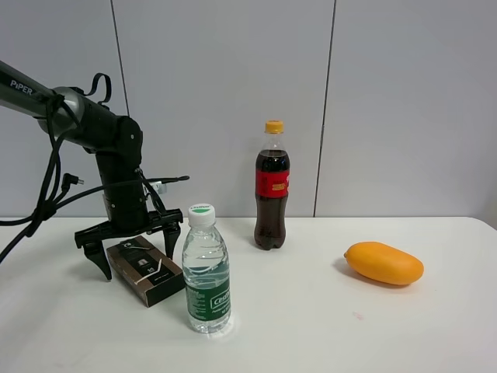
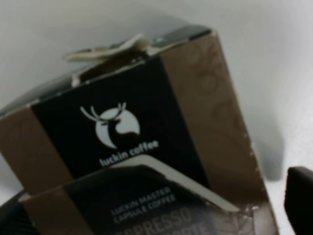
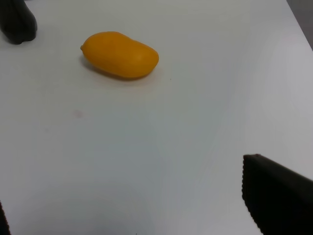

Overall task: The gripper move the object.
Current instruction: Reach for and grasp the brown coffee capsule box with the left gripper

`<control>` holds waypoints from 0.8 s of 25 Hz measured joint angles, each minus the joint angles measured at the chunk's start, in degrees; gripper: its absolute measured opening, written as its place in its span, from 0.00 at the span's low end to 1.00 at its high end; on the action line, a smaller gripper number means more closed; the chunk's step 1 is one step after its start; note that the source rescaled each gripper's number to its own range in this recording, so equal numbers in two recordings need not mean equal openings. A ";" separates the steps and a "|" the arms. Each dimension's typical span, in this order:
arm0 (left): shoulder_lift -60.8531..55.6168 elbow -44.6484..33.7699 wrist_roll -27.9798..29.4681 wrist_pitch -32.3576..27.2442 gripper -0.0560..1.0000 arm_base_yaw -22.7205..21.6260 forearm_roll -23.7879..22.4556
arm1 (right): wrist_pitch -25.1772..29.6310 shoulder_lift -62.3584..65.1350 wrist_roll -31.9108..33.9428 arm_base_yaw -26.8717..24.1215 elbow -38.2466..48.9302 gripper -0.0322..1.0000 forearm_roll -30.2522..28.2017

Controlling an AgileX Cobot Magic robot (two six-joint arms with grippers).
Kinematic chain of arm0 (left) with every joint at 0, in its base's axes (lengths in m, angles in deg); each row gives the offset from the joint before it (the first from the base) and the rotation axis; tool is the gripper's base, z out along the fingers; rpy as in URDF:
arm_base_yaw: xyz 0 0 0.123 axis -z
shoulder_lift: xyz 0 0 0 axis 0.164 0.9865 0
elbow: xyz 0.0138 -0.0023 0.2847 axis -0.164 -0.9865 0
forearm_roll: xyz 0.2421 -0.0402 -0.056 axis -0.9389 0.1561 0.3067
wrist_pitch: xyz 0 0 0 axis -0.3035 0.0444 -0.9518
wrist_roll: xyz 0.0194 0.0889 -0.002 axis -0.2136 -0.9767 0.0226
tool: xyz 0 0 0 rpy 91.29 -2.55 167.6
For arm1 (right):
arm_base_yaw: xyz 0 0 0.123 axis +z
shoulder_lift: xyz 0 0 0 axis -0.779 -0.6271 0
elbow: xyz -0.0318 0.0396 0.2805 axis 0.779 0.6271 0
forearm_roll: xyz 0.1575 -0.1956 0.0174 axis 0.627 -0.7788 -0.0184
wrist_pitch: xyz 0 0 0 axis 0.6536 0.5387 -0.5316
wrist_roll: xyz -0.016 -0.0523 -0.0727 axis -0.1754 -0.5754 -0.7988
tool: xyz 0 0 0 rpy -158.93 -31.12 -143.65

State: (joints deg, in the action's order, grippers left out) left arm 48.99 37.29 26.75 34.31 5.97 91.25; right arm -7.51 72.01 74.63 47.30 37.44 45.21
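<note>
Only the left gripper point(image 1: 138, 264) shows in the high view, jaws spread wide astride the carton point(image 1: 153, 277), clasping nothing.

A pale grey panelled wall point(image 1: 225, 85) stood behind, split by thin dark vertical seams point(image 1: 324, 109). Below it ran a plain white surface point(image 1: 311, 326), evenly lit, with only soft shadows.
</note>
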 joint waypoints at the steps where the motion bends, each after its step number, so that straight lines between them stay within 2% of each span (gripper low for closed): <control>1: 0.00 0.00 -0.06 0.00 1.00 0.00 0.00 | 0.00 0.00 0.00 0.00 0.00 1.00 0.00; 11: 1.02 0.00 -1.43 -0.07 1.00 0.00 0.00 | 0.00 0.00 0.00 0.00 0.00 1.00 0.00; 13: 1.02 0.00 -2.01 -0.13 0.96 0.00 0.10 | 0.00 0.00 0.00 0.00 0.00 1.00 0.00; 14: 1.02 0.00 -2.24 -0.17 0.90 0.00 0.10 | 0.00 0.00 0.00 0.00 0.00 1.00 0.00; 16: 1.02 0.00 -2.65 -0.17 0.68 0.00 0.10 | 0.00 0.00 0.00 0.00 0.00 1.00 0.00; 19: 1.02 0.00 -4.59 -0.17 0.06 0.00 0.12 | 0.00 0.00 0.00 0.00 0.00 1.00 0.00; 20: 1.02 0.00 -5.61 -0.17 0.05 0.00 0.17 | 0.00 0.00 0.00 0.00 0.00 1.00 0.00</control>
State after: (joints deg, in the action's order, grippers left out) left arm 50.01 37.29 21.14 34.14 5.97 91.42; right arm -7.51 72.01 74.63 47.30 37.44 45.21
